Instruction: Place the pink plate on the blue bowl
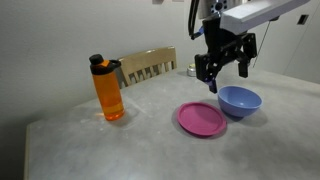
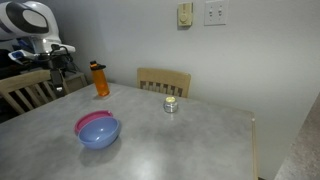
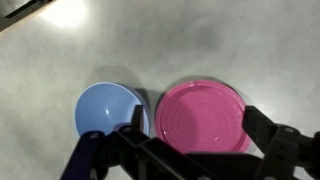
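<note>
The pink plate (image 1: 202,119) lies flat on the grey table, touching the blue bowl (image 1: 239,101) beside it. In an exterior view the plate (image 2: 92,122) shows just behind the bowl (image 2: 99,134). In the wrist view the plate (image 3: 203,116) is under my jaws and the bowl (image 3: 108,110) is to its left. My gripper (image 1: 224,72) hangs above them, open and empty, clear of both. In the wrist view its fingers (image 3: 200,150) straddle the plate's near edge.
An orange bottle (image 1: 108,90) with a black cap stands at the table's far side, also seen in an exterior view (image 2: 100,79). A wooden chair (image 2: 163,80) stands behind the table, and a small jar (image 2: 171,104) sits on it. Another chair (image 2: 25,90) is near the arm.
</note>
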{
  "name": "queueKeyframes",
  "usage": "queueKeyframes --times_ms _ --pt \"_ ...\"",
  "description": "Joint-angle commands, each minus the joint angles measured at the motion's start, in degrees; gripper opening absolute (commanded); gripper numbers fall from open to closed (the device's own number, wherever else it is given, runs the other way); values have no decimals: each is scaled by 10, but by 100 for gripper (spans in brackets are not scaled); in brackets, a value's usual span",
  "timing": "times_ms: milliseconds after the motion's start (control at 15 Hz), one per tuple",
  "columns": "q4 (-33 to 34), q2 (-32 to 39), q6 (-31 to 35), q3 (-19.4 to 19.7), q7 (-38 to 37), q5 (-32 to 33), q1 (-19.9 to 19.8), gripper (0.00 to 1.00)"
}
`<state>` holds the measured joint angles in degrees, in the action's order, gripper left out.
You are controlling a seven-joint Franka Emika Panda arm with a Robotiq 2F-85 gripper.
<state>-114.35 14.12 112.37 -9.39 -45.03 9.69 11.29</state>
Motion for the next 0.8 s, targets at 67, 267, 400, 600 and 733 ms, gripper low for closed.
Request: queueKeyframes --times_ms 67,267,400,600,733 --pt "63 70 -5 21 -10 -3 16 100" --pt "88 110 16 33 -28 -29 15 100" --pt "103 135 29 40 -36 -47 13 100" --pt "117 171 72 50 -41 -90 6 100" --pt "126 191 89 59 -45 -115 4 100"
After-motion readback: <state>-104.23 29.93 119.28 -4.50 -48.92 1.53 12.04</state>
